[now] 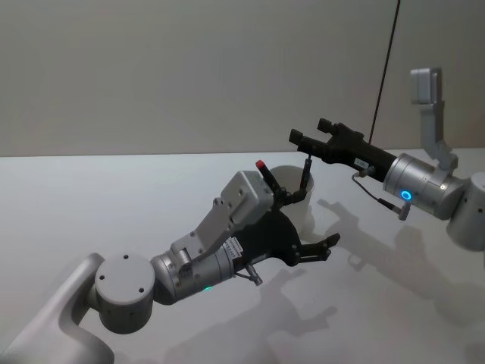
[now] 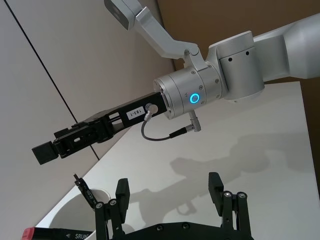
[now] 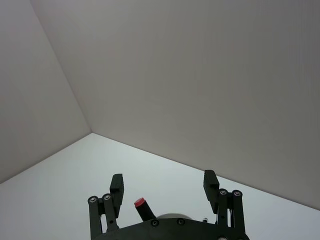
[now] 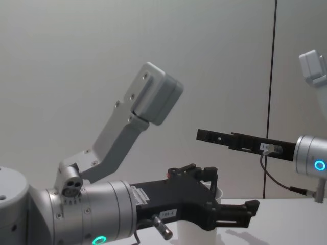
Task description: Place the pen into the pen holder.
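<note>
Head view, white tapered pen holder (image 1: 301,199), two pens inside

Silver-grey jointed arms, black left gripper (image 1: 322,249) and right gripper (image 1: 297,138), glowing blue ring light, white labels, thin black cable, grey wrist camera housings

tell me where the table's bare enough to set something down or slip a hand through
Bare table stretches from the left gripper out to the left, back to the wall. Crowded at the cup: two pens stand in it, the left gripper is open beside it, the right gripper open just above its rim.
</note>
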Robot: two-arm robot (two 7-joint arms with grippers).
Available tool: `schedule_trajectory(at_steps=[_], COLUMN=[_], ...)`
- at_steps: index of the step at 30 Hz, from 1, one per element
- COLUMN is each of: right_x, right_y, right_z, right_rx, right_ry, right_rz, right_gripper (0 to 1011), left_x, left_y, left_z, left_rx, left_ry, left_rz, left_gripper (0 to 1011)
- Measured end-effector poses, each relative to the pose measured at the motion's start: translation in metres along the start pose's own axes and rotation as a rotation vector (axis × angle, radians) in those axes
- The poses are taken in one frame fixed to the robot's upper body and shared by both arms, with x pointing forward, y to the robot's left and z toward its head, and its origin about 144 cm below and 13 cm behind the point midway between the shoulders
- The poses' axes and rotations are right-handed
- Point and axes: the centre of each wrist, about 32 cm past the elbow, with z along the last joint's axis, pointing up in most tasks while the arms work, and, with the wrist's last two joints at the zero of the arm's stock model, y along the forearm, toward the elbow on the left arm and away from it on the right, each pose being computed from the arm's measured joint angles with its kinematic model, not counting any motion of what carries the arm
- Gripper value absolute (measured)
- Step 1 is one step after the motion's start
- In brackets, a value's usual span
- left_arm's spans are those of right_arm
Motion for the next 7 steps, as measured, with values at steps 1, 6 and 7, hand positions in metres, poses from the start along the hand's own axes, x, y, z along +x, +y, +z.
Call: schedule_trajectory(at_steps=[1, 6, 7], right_x=[0.0, -0.0002, -0.0002], right_y=[0.0, 0.0, 0.0], right_z=[0.0, -0.0002, -0.0002], right_rx=[0.0, 0.0, 0.0], right_ry=[0.0, 0.0, 0.0], right_rz=[0.0, 0.0, 0.0], right_gripper=[1002, 1002, 1002], left_x=[0.0, 0.0, 0.0], left_y=[0.0, 0.0, 0.0], left_z=[0.0, 0.0, 0.0], left_rx=[0.0, 0.0, 0.0], left_ry=[0.0, 0.0, 0.0], left_rz=[0.0, 0.0, 0.0], left_gripper=[1004, 1004, 1004])
